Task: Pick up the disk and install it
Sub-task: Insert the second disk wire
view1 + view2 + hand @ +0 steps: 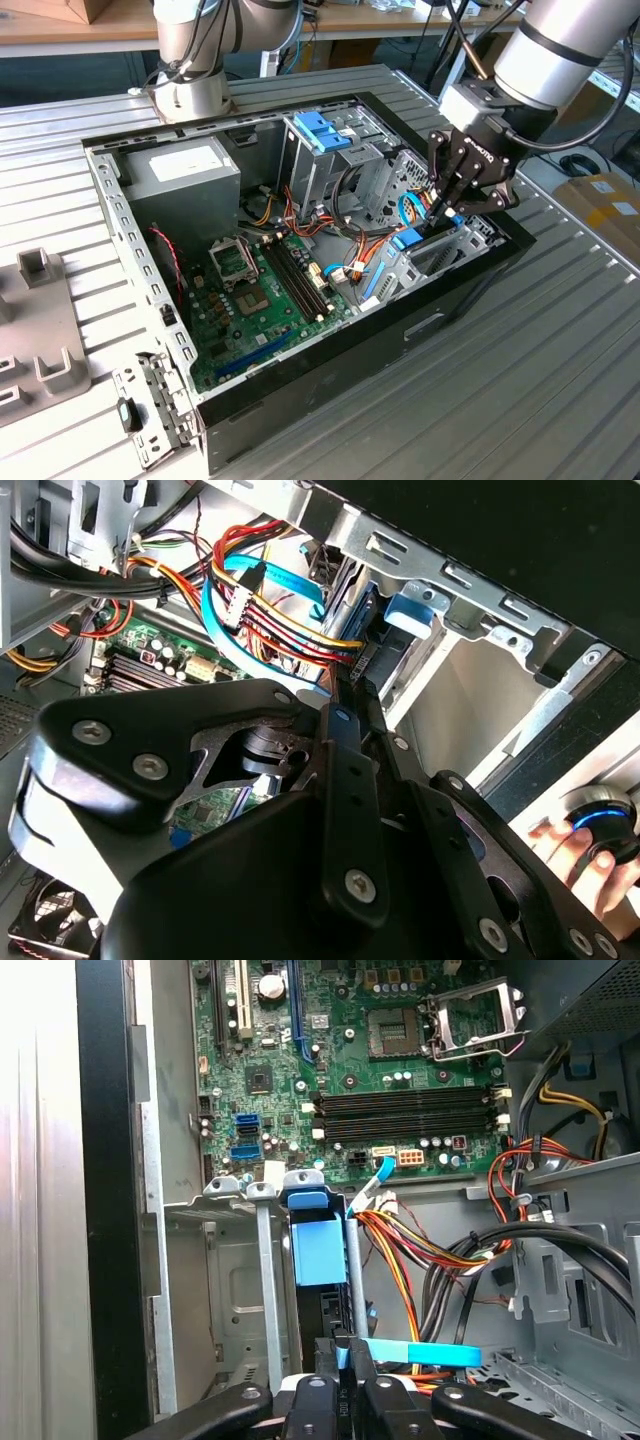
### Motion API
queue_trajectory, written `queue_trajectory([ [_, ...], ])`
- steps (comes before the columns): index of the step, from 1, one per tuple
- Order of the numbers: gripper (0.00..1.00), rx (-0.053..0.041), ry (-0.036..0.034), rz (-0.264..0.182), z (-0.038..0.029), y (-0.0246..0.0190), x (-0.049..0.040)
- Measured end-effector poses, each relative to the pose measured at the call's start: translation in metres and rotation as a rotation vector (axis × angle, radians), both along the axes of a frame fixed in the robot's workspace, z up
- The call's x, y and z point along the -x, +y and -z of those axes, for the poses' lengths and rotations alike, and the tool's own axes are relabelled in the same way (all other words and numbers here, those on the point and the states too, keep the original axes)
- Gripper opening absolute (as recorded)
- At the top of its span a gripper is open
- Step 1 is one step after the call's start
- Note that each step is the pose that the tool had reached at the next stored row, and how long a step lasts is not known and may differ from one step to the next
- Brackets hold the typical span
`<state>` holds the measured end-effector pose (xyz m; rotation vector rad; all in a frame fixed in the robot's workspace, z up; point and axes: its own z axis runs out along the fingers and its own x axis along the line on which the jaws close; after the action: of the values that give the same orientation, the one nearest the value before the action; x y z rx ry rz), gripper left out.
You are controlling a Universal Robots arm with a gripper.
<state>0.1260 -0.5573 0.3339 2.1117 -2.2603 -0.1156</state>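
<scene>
The disk (320, 1250) stands edge-on in its metal bay (440, 255), so its label and flat faces are hidden; in the first wrist view its near end disappears behind the gripper (345, 1365). Whether the fingertips pinch the rail cannot be told. In the exterior view the arm (560, 50) is cut off by the top edge. In the second wrist view a hand (585, 855) on a knob is cropped at the right edge.

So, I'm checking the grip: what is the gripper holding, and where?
The gripper is closed on the disk, pinching its edge above the drive bay.
</scene>
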Motion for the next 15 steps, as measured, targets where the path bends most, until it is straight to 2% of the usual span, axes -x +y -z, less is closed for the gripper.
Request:
queue_trajectory([
  [6,0.17,-0.0023,-0.0001,0.000,0.0009,0.0000,-0.0001],
  [7,0.23,-0.0017,-0.0001,0.000,0.0007,-0.0001,-0.0001],
  [8,0.23,-0.0003,0.0000,0.000,-0.0001,0.0000,-0.0001],
  [9,0.29,-0.0002,0.0000,0.000,-0.0001,0.0000,-0.0001],
  [12,0.29,-0.0001,0.0000,0.000,-0.0003,-0.0001,-0.0001],
  [15,0.29,-0.0006,0.0000,0.000,-0.0053,0.0000,-0.0001],
])
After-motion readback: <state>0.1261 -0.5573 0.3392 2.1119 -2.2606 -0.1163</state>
